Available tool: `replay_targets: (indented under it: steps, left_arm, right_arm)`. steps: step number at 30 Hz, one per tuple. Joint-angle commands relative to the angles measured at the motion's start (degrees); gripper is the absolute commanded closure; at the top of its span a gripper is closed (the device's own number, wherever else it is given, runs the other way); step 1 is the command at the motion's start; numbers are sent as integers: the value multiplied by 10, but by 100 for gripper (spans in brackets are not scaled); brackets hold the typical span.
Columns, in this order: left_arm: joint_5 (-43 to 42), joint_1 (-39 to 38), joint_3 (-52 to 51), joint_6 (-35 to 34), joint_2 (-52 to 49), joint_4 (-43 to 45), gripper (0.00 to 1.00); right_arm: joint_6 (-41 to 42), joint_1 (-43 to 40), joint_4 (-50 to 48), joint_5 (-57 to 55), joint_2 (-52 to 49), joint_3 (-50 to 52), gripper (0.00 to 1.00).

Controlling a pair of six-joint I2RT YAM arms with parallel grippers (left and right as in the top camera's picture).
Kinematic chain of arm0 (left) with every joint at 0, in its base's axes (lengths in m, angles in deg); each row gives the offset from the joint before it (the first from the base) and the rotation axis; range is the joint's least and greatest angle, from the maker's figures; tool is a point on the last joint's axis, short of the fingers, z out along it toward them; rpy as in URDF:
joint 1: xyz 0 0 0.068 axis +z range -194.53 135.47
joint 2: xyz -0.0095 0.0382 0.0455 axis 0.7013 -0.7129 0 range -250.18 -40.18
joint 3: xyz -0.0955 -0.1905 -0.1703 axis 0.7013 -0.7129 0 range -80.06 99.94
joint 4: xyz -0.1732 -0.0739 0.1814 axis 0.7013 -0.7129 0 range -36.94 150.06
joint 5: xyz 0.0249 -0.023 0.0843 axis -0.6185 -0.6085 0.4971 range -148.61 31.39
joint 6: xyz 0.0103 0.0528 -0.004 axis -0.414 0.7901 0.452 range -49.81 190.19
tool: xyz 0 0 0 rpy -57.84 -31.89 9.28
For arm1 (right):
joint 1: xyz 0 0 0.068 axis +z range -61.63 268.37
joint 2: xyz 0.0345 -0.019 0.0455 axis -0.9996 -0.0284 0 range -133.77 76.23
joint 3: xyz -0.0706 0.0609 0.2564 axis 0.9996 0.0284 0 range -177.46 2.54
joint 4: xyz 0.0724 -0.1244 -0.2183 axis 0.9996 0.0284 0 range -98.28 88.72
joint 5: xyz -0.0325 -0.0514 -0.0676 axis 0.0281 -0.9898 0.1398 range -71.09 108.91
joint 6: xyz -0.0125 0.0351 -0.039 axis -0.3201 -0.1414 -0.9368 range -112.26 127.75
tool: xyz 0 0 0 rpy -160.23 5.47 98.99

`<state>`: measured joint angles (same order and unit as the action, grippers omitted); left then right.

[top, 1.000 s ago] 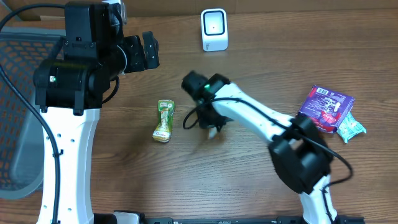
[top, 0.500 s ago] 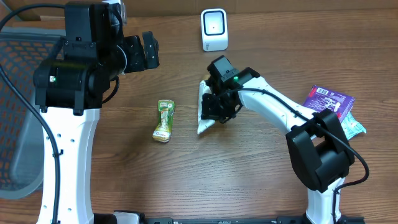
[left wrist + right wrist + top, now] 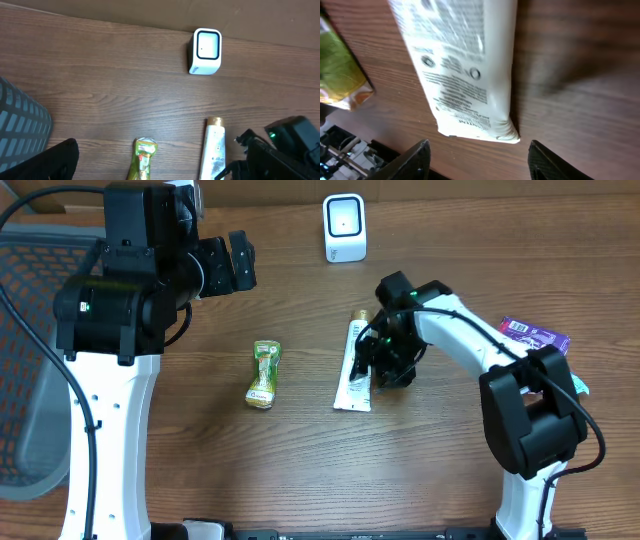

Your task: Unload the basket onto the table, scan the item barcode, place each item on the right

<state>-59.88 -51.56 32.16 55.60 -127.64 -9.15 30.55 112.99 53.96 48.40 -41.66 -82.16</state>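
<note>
My right fingers are spread apart and hold nothing. The white tube lies flat on the tabletop with its printed side up. Its crimped end sits just ahead of them, in line with the gap between them, and touches neither. Its capped end points away from them toward the white scanner, which stands well beyond. A green pouch lies past the tube's far side, and a purple packet lies off on the opposite side of my right fingers. My left fingers hang spread and empty, well apart from the tube.
</note>
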Motion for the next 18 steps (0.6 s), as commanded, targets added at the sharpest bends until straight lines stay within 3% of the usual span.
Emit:
replay_targets:
  steps: [1, 15, 18]
  left_arm:
    - [4, -1, 4, 9, -3, 2, 1]
    - [4, -1, 4, 9, -3, 2, 0]
    - [4, -1, 4, 9, -3, 2, 0]
  right_arm:
    - [-44, -13, -2, 6, 30, -33, 37]
    - [-65, -56, -54, -3, 30, -36, 36]
    - [-30, -56, -78, -7, 30, -16, 36]
